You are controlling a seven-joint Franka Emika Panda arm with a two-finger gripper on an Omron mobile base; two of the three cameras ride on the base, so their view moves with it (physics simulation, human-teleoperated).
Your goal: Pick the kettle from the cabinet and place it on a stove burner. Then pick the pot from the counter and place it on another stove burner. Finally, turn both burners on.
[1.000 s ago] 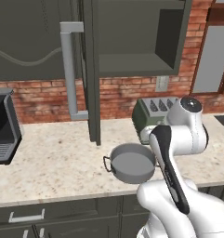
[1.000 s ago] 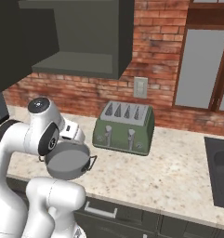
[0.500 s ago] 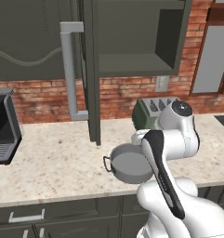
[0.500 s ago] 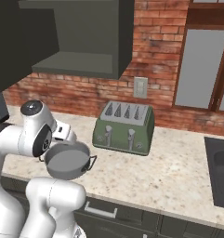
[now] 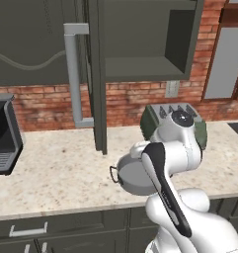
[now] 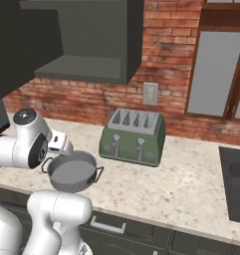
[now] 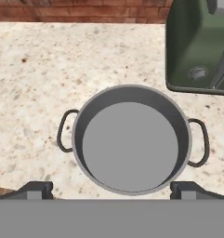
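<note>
Gripper jaws wide, empty, over pot on counter — fingertips in view near bottom of frame

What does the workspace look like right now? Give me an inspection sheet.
Surface: beige speckled counter, dry and unmarked.
Job's things: pot upright on the counter, nothing in it, both loop handles free. Cabinet open, its visible shelf bare; kettle nothing seen. Dark cooktop edge at the far right of the right base view.
Clutter: green toaster beside the pot, apart from it; black appliance at the counter's left end.
Grippers: gripper open, above the pot, fingertips outside the rim on either side, nothing held.
Cables: nothing seen.
Surroundings: brick wall, wall outlet, window.
</note>
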